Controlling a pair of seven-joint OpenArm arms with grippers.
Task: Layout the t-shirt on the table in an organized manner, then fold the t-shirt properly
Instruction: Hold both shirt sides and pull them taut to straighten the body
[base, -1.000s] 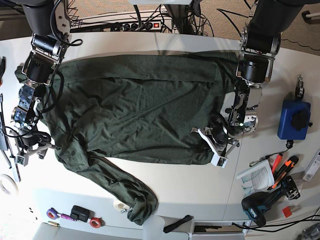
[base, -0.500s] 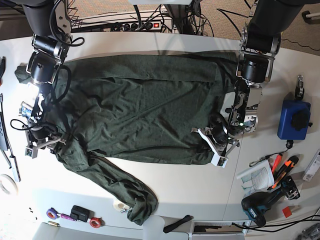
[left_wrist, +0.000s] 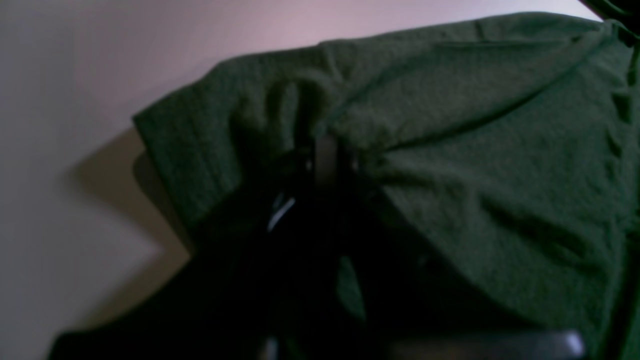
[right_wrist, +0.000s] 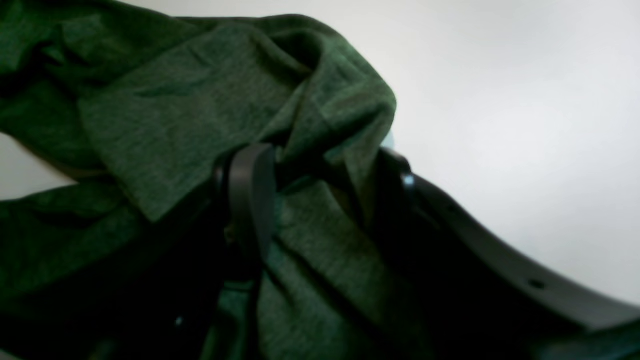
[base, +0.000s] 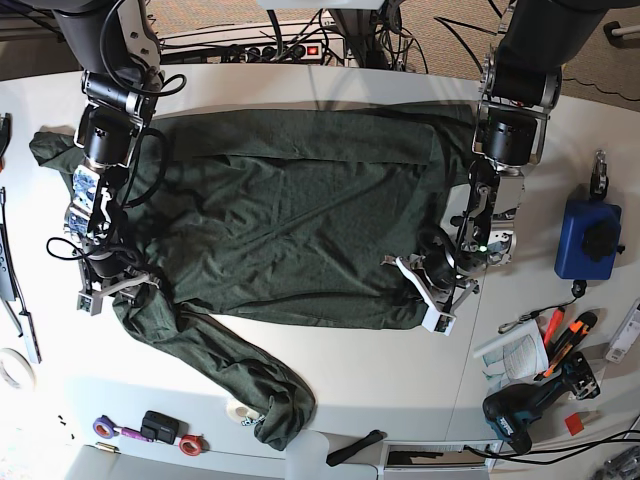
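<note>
The dark green t-shirt (base: 290, 220) lies spread across the white table (base: 380, 370), one long sleeve (base: 265, 395) trailing toward the front edge. My left gripper (base: 432, 283) is at the shirt's lower right corner, shut on the hem; in the left wrist view its fingertips (left_wrist: 325, 160) pinch a bunched fold of the t-shirt (left_wrist: 475, 150). My right gripper (base: 105, 285) sits at the shirt's left edge. In the right wrist view the right gripper (right_wrist: 322, 185) is open, its dark fingers (right_wrist: 250, 195) apart with a raised fold of the t-shirt (right_wrist: 175, 110) lying between them.
A blue pouch (base: 588, 237) sits at the right edge, with a drill (base: 525, 405), hand tools (base: 560, 335) and a booklet (base: 512, 352) below it. Tape rolls (base: 110, 430) lie at the front left. A power strip (base: 290, 48) and cables run along the back.
My right arm has swung inward from the table's left edge onto the shirt's left side, uncovering the sleeve end at the far left. The left arm has not moved.
</note>
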